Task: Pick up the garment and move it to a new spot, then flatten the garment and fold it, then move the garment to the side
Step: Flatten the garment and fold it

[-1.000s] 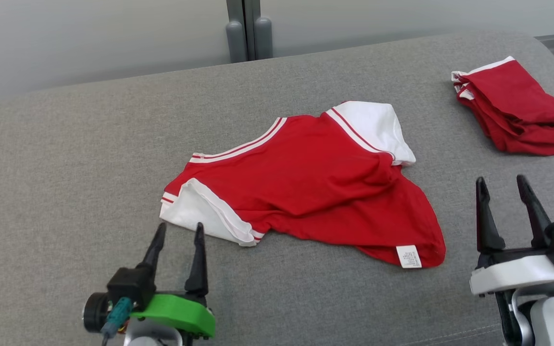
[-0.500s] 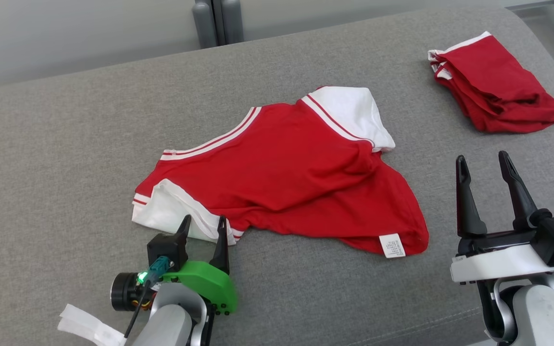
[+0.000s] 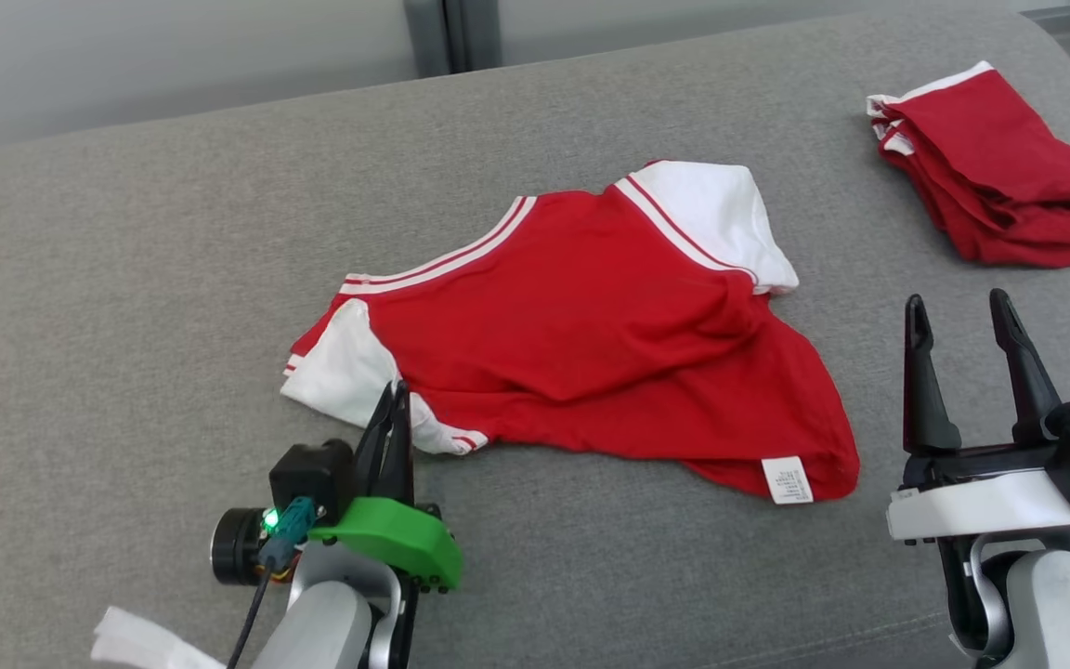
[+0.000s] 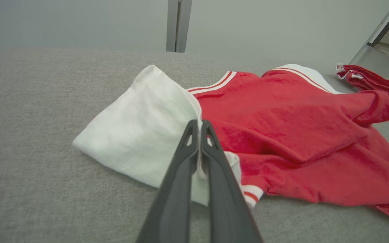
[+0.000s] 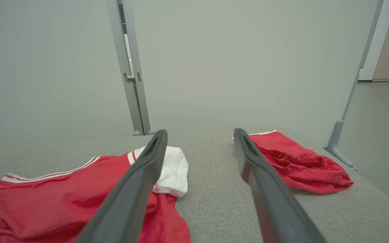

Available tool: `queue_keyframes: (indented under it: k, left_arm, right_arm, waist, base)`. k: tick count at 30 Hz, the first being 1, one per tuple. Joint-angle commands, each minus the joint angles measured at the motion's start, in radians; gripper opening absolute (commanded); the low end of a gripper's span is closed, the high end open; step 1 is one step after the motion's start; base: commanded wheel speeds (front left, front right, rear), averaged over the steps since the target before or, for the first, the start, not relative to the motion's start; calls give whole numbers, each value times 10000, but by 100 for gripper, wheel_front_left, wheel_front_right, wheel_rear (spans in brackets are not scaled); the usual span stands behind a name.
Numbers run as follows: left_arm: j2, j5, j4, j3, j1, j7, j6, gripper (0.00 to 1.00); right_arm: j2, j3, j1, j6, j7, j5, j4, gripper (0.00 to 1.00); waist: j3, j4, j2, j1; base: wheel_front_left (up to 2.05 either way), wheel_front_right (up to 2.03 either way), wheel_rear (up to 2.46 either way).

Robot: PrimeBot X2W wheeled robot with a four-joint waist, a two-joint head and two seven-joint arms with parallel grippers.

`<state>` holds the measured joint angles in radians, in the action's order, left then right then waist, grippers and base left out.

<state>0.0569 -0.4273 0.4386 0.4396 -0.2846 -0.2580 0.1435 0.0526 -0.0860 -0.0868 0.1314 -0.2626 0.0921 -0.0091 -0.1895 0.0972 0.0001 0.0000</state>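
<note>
Item 1, nearest. Left gripper (image 3: 395,398), on a green mount (image 3: 391,548) at the lower left of the head view. Its two dark fingers are pressed together on the edge of the garment's near sleeve (image 3: 340,372). The left wrist view shows white cloth pinched between the fingertips, with the sleeve pulled up into a peak beside them.

Item 2. Right gripper (image 3: 958,311), lower right of the head view. Its fingers stand wide apart with nothing between them, above bare grey cushion (image 3: 126,279) and clear of the garment's right edge.

Item 3. Garment (image 3: 591,344), a red shirt with white sleeves and striped trim. It lies rumpled near the middle of the cushion, between the two grippers. A white care label (image 3: 788,479) sits at its near right hem. The far sleeve (image 3: 716,218) lies flat at the upper right.

Item 4. Folded red cloth (image 3: 999,190) with white trim, at the far right of the cushion, well apart from the garment.

Item 5, farthest. Grey post (image 3: 450,32) against a pale wall behind the cushion.
</note>
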Motion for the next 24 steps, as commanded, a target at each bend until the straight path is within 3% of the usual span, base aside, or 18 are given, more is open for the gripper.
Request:
queue_keyframes:
  k: [1, 8, 17, 18, 19, 20, 24]
  left_arm:
    - [213, 91, -356, -137, 400, -81, 124, 0]
    - [559, 58, -2009, -774, 2032, -67, 635, 0]
    - [553, -459, -1380, -1081, 2959, -62, 628, 0]
    - [534, -485, -1276, -1126, 2946, -62, 602, 23]
    - [525, -485, -1228, -1159, 2922, -62, 583, 87]
    - [511, -443, -1238, -1253, 2880, -62, 598, 100]
    - [500, -194, -1504, -1593, 2735, -63, 522, 100]
  right_arm:
    - [8, -73, 67, -15, -29, -127, -39, 100]
    - [-6, -384, 178, -15, -29, -257, 150, 100]
    - [-10, -538, 103, -15, -30, -441, 685, 100]
    - [-11, -593, 104, -15, -30, -467, 749, 100]
    - [-11, -631, 104, -15, -30, -481, 806, 100]
    - [-12, -689, 108, -15, -30, -517, 889, 100]
    - [-13, -938, 106, -15, -30, -635, 1185, 100]
  waist:
    - [112, -496, -1, 0]
    - [174, -1393, -1, 0]
    - [187, -1763, -1, 0]
    - [196, -1773, -1, 0]
    - [205, -1775, -1, 0]
    - [216, -1773, -1, 0]
    - [303, -1738, -1, 0]
  base:
    - [0, 0, 0]
    - [0, 0, 0]
    - [0, 0, 0]
    - [0, 0, 0]
    - [0, 0, 0]
    - [0, 0, 0]
    - [0, 0, 0]
